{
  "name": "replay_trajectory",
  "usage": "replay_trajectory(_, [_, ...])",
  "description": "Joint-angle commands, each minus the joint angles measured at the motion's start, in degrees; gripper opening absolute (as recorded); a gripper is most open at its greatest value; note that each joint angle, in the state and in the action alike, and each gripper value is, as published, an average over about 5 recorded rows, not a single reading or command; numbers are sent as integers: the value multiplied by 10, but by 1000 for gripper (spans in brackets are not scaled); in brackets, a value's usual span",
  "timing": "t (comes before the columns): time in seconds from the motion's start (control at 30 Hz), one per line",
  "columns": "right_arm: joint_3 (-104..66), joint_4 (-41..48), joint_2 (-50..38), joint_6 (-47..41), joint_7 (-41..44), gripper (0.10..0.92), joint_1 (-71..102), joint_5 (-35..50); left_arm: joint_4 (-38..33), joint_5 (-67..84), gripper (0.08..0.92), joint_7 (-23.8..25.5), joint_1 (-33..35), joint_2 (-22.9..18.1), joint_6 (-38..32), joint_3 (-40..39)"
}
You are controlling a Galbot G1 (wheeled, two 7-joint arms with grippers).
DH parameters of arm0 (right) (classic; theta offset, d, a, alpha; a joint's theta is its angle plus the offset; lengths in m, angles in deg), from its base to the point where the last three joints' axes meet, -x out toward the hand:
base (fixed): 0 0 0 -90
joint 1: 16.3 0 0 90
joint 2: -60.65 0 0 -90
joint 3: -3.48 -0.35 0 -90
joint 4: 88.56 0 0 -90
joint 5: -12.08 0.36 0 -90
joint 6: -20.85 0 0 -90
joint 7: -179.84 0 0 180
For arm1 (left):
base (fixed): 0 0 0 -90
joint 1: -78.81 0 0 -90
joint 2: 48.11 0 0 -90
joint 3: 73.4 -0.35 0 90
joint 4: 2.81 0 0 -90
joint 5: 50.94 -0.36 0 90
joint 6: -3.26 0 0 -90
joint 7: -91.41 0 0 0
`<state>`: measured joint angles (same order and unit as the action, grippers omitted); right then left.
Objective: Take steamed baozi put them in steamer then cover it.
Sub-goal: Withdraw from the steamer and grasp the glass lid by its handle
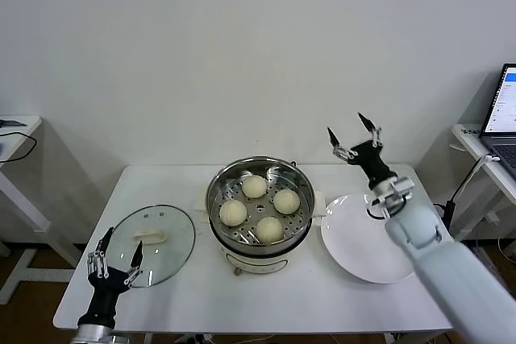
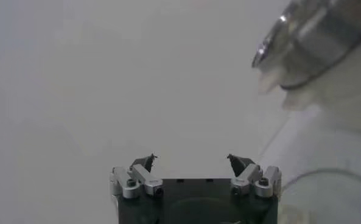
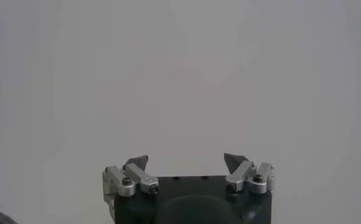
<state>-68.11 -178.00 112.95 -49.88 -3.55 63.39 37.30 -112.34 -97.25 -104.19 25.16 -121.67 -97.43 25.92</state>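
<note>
White table (image 1: pixel 242 296) seen from the head camera, with 3 round items set in a row across it. Centre: the steamer (image 1: pixel 260 168), uncovered, its cream-white base near the middle of the tabletop; all 4 steamed baozi (image 1: pixel 254 186) (image 1: pixel 286 200) (image 1: pixel 233 213) (image 1: pixel 269 229) sit on the perforated tray inside, spaced apart from one another and clear of the steel wall. Robot's left: the cover (image 1: pixel 181 241) lies flat on the table, handle up, near the steamer but not touching it, its outer rim close to the table's left front edge. Robot's right: a white plate (image 1: pixel 355 255) lies just beside the steamer base, bare, reaching toward the right front edge.

The left gripper (image 1: pixel 115 256) hovers at the near rim of the cover, fingers spread wide and grasping nothing; its wrist view shows the 2 fingertips (image 2: pixel 145 161) apart, with the steamer wall blurred at one side. The right gripper (image 1: pixel 353 136) is raised above the far edge of the plate, pointing upward, jaws likewise released and empty; its wrist view faces only plain wall. Bare tabletop remains in front of the steamer and behind the cover.
</note>
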Motion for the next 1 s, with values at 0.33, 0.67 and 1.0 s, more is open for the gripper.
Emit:
replay_trajectory(0.33, [-182,-39,147,47,-22,823,239,-24,191,-284,823,-66,-105,-19,33,-8])
replay_trajectory(0.67, [-179,-39,162,47,-21,823,248,-45,215,-289,823,-51,-146,-16,37,-19])
replay_trajectory(1.0, [-169,-32,175,45,-20,823,242,-58,225,-288,823,-39,-174,-13,41,-28])
